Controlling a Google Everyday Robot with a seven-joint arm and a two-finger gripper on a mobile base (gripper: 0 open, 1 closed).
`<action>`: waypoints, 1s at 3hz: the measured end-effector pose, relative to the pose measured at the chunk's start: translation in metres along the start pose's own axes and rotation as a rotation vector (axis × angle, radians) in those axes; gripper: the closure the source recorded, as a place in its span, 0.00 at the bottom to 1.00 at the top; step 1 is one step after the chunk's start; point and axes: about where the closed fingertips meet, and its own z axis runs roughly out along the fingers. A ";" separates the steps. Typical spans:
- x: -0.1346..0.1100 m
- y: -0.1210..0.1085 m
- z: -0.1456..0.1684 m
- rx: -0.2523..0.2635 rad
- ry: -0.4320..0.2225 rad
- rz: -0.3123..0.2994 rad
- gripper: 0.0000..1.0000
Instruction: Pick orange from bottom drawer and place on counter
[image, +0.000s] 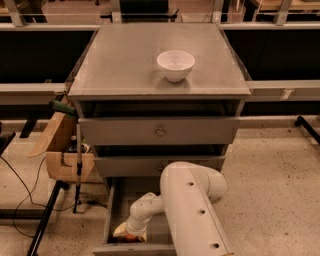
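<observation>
Hovering low inside bottom drawer (125, 193), pincer (127, 233) right above orange (131, 239)

A white bowl (175, 64) sits on the grey counter (120, 65), right of middle; my gripper (129, 234) is down in the bottom drawer (131, 191).

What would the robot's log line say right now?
step: pick | gripper: low in bottom drawer, near front, at orange | orange: in drawer, not on counter | counter: white bowl

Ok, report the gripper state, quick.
Gripper: down in the bottom drawer, at the orange; open.
</observation>
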 end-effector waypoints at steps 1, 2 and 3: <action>0.010 -0.003 -0.009 -0.006 0.054 0.012 0.03; 0.023 -0.002 -0.018 -0.021 0.104 0.023 0.00; 0.030 -0.001 -0.018 -0.035 0.114 0.031 0.00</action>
